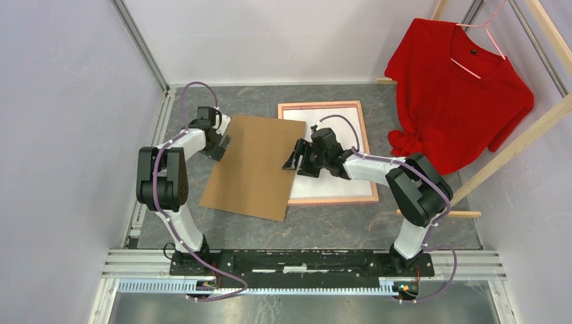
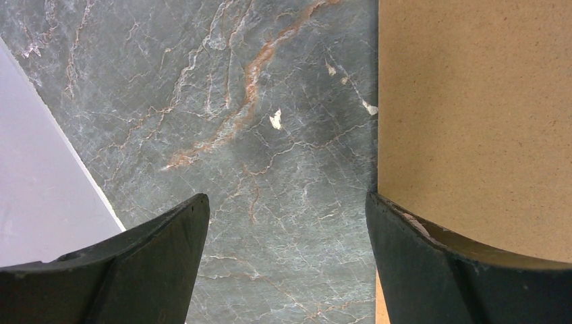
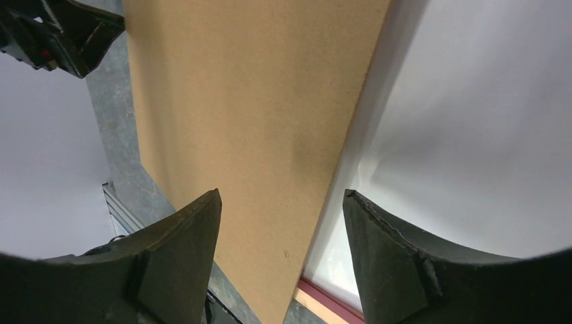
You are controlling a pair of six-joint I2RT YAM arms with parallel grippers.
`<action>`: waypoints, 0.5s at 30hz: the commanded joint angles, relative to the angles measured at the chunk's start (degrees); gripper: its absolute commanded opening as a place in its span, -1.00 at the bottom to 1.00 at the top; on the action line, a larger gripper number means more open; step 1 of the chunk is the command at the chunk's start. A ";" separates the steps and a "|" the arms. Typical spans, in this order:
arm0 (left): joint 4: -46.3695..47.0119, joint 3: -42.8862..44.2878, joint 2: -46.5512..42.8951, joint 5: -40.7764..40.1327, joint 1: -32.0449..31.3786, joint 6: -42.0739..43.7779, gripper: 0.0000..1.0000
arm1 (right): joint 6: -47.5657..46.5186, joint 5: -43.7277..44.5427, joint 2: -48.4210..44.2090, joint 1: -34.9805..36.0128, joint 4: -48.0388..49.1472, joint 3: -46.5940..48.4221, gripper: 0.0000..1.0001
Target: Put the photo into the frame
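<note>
I'm handling the backing board [image 1: 253,165] overlapping the frame [image 1: 324,104]: left gripper [image 1: 222,147] gapes beside it, right gripper [image 1: 295,155] straddles its edge unclenched, needing a pinch.

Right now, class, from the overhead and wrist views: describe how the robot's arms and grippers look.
The left arm and right arm each have white links between bulky black joint housings, with a thin purple cable looping along them. The left gripper and right gripper are black; their fingers are broad, curved, matt black wedges with worn edges.
</note>
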 commanded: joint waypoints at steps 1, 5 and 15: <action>-5.30 -2.90 4.32 5.06 -0.07 -2.89 0.85 | 0.59 0.05 1.04 0.04 0.87 1.17 0.45; -5.30 -2.74 4.42 5.26 -0.04 -2.90 0.86 | 1.01 -0.20 2.14 0.05 1.46 1.83 0.43; -5.32 -2.96 4.23 5.34 -0.06 -2.63 0.86 | 3.46 -1.47 4.27 0.27 5.10 1.16 0.35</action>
